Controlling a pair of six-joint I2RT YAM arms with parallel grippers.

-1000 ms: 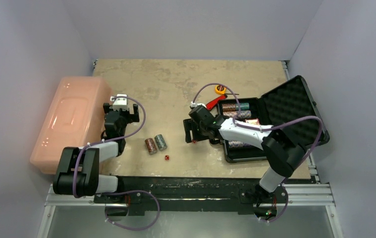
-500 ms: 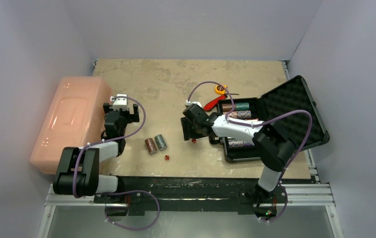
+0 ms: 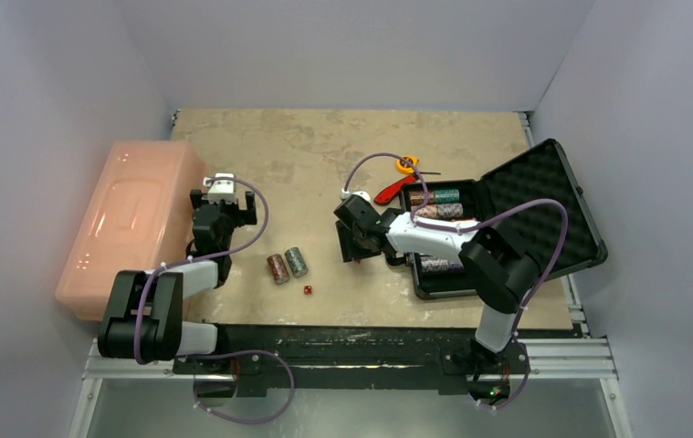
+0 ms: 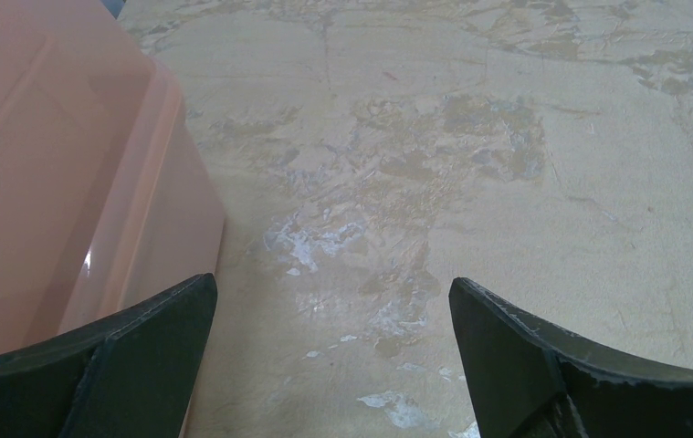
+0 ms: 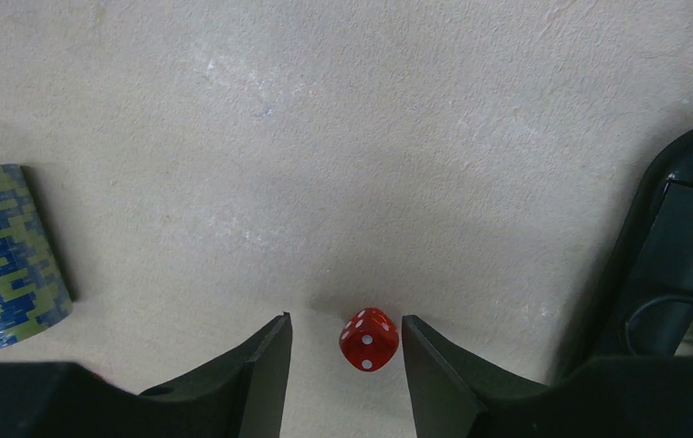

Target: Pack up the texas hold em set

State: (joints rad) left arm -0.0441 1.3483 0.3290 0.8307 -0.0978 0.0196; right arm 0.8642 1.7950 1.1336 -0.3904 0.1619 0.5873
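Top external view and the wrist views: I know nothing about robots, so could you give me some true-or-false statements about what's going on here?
1. A red die lies on the table between the jaws of the right tool. True.
2. The black case is shut. False: its foam-lined lid stands open.
3. The left tool holds a chip roll. False: it is open and empty, beside the pink bin.
4. Two chip rolls lie on the table outside the case. True.

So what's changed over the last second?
The right gripper slid a little left, away from the black case, and its jaws narrowed around a red die, not yet touching it. The left gripper, wide open, the two chip rolls and the other red die stayed put.
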